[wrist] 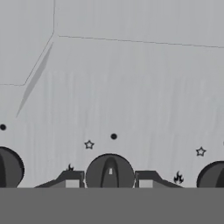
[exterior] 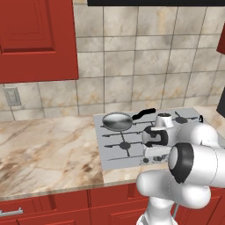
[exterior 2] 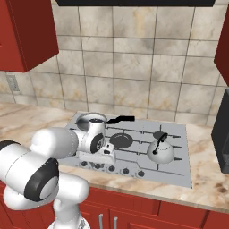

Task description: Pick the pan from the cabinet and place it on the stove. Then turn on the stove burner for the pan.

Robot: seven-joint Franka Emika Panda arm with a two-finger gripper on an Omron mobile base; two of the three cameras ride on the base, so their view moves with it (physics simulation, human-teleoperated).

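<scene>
On the stove (exterior: 115, 149), back-left burner, the pan (exterior: 117, 121) is set flat, its black handle pointing right toward the kettle (exterior 2: 161, 151), which is seen on the right side in the right base view. At the front edge the gripper (wrist: 109, 181) is lowered over the knob row; one knob (wrist: 109, 171) is flanked closely by both fingertips (wrist: 70, 178), jaws narrow, apparently pinching it. Cabinet (exterior: 37, 39) doors are seen up left, above the marble counter (exterior: 44, 151).

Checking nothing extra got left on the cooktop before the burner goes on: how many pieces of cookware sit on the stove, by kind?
Frying pan: 1
Kettle: 1
Total on the stove: 2
</scene>
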